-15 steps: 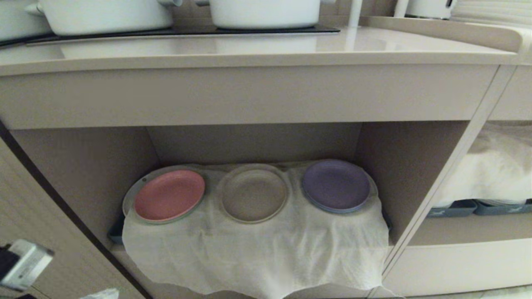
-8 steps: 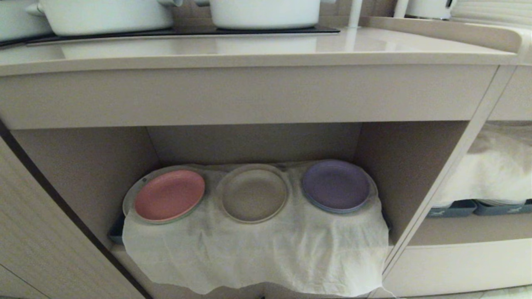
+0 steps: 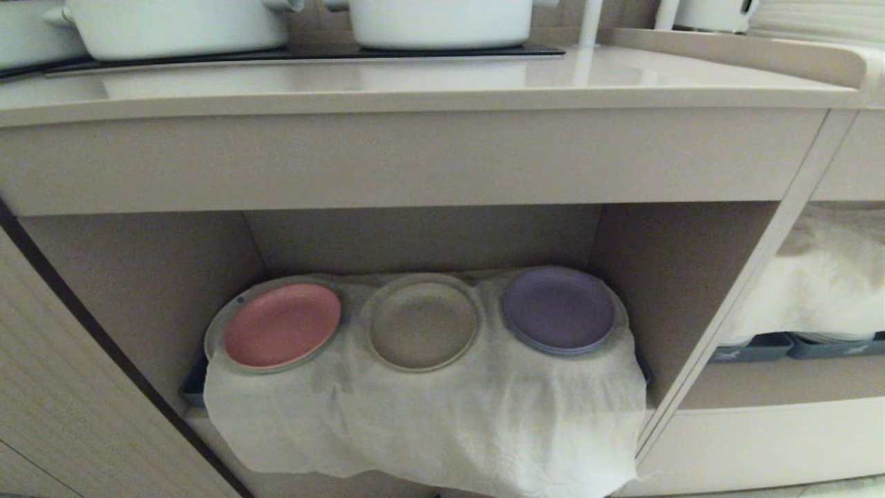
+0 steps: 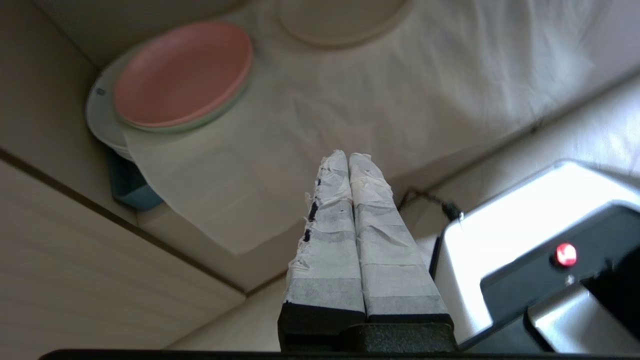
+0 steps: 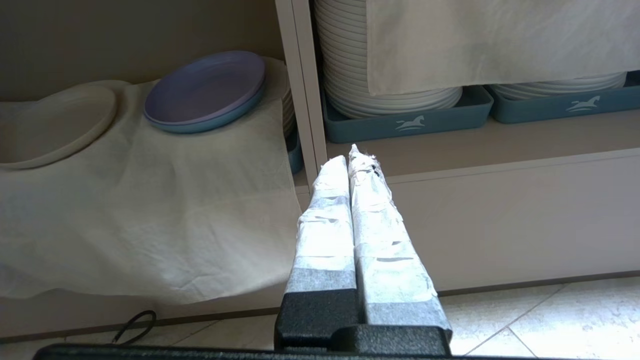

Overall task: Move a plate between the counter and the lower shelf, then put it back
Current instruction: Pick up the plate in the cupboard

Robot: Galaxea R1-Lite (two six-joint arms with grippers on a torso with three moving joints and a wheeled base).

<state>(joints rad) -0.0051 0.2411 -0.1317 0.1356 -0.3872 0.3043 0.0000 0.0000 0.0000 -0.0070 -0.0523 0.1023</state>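
The small cream-beige plate [image 3: 423, 322] lies flat on the white cloth [image 3: 442, 415] in the lower shelf [image 3: 677, 277], between a pink plate [image 3: 282, 325] and a purple plate [image 3: 559, 308]. Above runs the counter [image 3: 415, 86]. Neither arm shows in the head view. My left gripper [image 4: 348, 156] is shut and empty, low in front of the shelf, with the plate [image 4: 340, 20] far beyond its tips. My right gripper [image 5: 350, 156] is shut and empty near the shelf's right upright; the plate [image 5: 55, 125] lies off to its side.
White pots [image 3: 173, 24] stand on the black hob panel [image 3: 304, 52] at the back of the counter. The neighbouring recess holds stacked white plates [image 5: 380, 85] in blue-grey trays [image 5: 407, 120] under a cloth. A silver and black device [image 4: 535, 250] sits beside my left gripper.
My left arm's housing showed at the head view's lower left corner a second ago and has dropped out of sight. The cloth's hanging front edge has shifted. The plates have not moved.
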